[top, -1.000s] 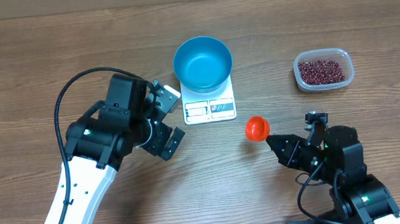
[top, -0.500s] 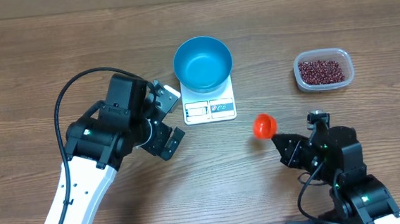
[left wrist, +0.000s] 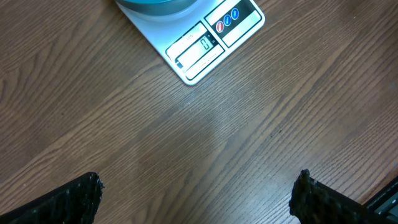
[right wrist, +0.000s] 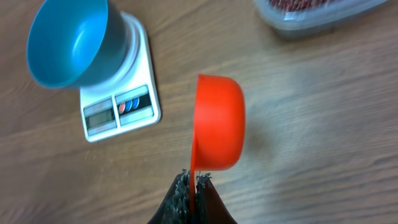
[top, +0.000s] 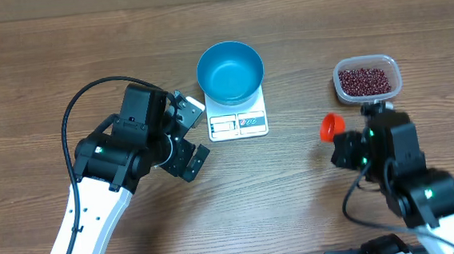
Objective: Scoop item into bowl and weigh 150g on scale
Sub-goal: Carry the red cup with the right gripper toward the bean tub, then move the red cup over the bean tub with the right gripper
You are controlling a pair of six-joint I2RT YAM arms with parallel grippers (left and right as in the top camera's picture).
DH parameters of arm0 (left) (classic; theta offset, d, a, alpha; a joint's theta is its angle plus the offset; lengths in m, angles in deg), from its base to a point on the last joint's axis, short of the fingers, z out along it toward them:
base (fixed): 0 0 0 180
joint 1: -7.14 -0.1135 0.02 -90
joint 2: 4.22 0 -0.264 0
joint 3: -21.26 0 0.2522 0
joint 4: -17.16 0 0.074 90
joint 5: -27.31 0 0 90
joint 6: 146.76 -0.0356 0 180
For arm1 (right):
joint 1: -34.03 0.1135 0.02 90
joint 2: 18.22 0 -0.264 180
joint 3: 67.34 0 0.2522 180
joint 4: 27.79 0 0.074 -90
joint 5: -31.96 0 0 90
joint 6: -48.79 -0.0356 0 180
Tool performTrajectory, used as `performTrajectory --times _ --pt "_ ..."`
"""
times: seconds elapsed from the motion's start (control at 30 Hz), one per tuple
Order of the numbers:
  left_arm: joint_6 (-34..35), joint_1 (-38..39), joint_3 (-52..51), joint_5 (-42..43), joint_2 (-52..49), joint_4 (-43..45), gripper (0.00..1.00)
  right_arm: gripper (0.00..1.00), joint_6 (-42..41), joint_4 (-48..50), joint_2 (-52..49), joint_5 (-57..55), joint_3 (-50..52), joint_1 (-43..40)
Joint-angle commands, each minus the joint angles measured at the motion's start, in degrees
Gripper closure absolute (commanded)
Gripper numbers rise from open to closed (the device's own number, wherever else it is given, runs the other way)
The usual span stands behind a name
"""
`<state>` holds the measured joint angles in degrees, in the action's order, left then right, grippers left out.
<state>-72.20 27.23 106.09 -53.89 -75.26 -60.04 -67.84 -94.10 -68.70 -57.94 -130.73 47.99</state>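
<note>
the right jaws are clamped on the handle of the orange scoop [right wrist: 219, 124], empty, near the clear tub [top: 369, 99] of beans [top: 364, 80] — i think the first scooping begins. next it must dip into the heap. the left jaws stand wide apart, holding nothing — the blue bowl [top: 230, 72] sits empty on the scale [top: 239, 124].

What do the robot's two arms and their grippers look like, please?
Both arms have white link shells and black joint housings. A black cable loops beside the left arm; the right arm shows small green lights. The left gripper and right gripper have black, rough-textured fingers.
</note>
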Motion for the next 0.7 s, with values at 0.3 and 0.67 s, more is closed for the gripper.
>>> performTrajectory --times 0.3,0.67 --pt "-1.29 -0.22 1.46 0.04 0.07 0.02 0.00 0.96 1.42 -0.55 -15.32 -3.43 -9.29 -0.22" --pt "-1.29 -0.22 1.46 0.04 0.07 0.02 0.00 0.96 1.73 -2.60 -17.81 -4.98 -16.24 -0.76"
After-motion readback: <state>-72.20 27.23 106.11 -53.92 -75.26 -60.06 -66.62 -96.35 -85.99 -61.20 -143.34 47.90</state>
